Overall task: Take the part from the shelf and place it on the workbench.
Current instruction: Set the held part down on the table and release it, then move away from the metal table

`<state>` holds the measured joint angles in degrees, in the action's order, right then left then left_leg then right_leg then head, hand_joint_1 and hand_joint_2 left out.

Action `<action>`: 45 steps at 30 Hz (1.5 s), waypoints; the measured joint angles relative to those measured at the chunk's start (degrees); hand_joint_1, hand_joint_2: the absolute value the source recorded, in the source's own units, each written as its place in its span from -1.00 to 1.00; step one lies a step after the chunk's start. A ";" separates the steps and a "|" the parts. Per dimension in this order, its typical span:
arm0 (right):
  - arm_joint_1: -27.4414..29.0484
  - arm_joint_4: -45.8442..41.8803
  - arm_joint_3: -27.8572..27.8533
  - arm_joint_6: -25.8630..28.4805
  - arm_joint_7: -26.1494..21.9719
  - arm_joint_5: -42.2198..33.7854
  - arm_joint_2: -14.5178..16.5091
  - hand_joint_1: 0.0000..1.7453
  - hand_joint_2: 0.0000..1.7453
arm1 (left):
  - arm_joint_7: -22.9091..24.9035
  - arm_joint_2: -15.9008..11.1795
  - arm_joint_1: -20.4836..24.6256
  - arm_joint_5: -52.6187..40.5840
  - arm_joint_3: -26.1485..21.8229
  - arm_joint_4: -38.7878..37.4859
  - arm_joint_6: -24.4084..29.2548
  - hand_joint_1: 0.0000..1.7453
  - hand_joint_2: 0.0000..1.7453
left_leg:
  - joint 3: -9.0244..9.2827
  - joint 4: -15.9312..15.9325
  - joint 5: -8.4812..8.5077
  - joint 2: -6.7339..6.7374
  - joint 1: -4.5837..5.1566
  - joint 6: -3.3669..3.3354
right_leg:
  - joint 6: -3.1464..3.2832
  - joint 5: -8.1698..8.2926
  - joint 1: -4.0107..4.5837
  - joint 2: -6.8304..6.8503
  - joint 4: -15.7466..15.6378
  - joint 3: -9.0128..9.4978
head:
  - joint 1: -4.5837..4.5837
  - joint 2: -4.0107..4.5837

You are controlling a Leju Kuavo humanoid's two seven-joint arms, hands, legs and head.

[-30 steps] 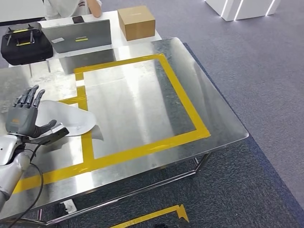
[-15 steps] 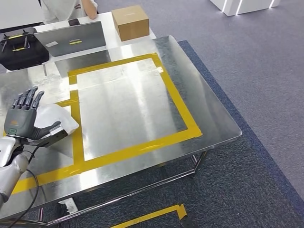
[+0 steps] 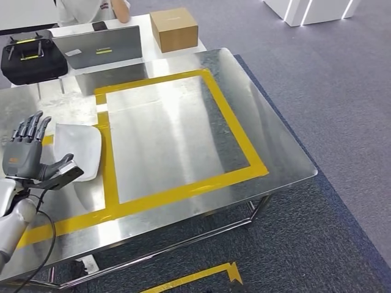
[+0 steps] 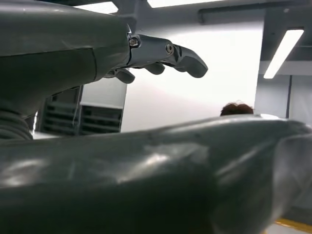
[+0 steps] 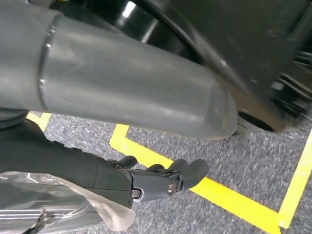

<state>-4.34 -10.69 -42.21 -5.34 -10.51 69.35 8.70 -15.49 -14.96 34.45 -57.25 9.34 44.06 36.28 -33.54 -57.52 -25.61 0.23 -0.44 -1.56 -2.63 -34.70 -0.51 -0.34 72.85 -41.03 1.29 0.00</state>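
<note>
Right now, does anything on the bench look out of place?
The white part lies outside the big yellow taped rectangle, just left of its left edge, in front of the left robot hand, whose fingers are spread. Nothing looks spilled or damaged.

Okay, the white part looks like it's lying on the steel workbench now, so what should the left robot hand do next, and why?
Probably draw the left robot hand back toward the robot, clear of the part. The white part lies flat on the workbench beside the yellow tape, and the fingers are spread upward, holding nothing, so the placing looks done.
</note>
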 joint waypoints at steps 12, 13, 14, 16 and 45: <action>1.26 0.01 -0.58 0.97 0.56 -2.17 0.34 -1.00 -1.00 | -6.88 3.32 -21.41 15.63 -5.98 29.38 -1.95 -1.00 -1.00 | -1.93 -4.26 -3.30 -0.03 0.08 2.44 | 2.33 7.87 -0.32 -0.16 -14.99 7.75 | -0.23 0.00; 1.30 0.01 -0.73 1.00 0.55 -2.29 0.42 -1.00 -1.00 | -7.04 3.98 -23.55 15.88 -6.18 32.16 -1.90 -1.00 -1.00 | -2.95 -7.51 -5.88 -0.05 0.01 2.67 | 2.57 8.20 -0.31 -0.09 -15.01 7.37 | -0.32 0.00; 1.34 0.01 -0.84 1.03 0.53 -2.36 0.46 -1.00 -1.00 | -7.09 4.54 -25.40 16.00 -6.31 34.20 -1.84 -1.00 -1.00 | -4.08 -11.37 -8.42 -0.06 -0.03 2.83 | 2.71 8.53 -0.25 -0.02 -14.99 6.87 | -0.38 0.00; 1.41 0.01 -1.11 1.05 0.50 -2.40 0.52 -1.00 -1.00 | -7.14 5.58 -28.39 16.46 -6.61 37.55 -1.74 -1.00 -1.00 | -4.90 -16.41 -11.17 -0.06 -0.07 2.91 | 2.70 9.29 -0.10 0.10 -14.91 5.70 | -0.39 0.00; 1.42 0.05 -2.33 1.12 1.61 -2.98 1.05 -1.00 -1.00 | -8.12 13.50 -39.38 22.06 -10.02 48.71 1.58 -1.00 -1.00 | -5.72 -10.29 -6.55 0.02 0.06 2.71 | 2.42 5.29 -0.27 0.83 -16.64 12.05 | -0.41 0.00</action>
<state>-2.92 -10.64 -44.54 -4.22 -8.90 66.37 9.75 -23.61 -1.46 -4.93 -35.19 -0.68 92.77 37.87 -39.25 -67.81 -32.16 0.25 -0.38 1.15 -0.20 -29.41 -0.78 0.49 56.21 -28.99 0.88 0.00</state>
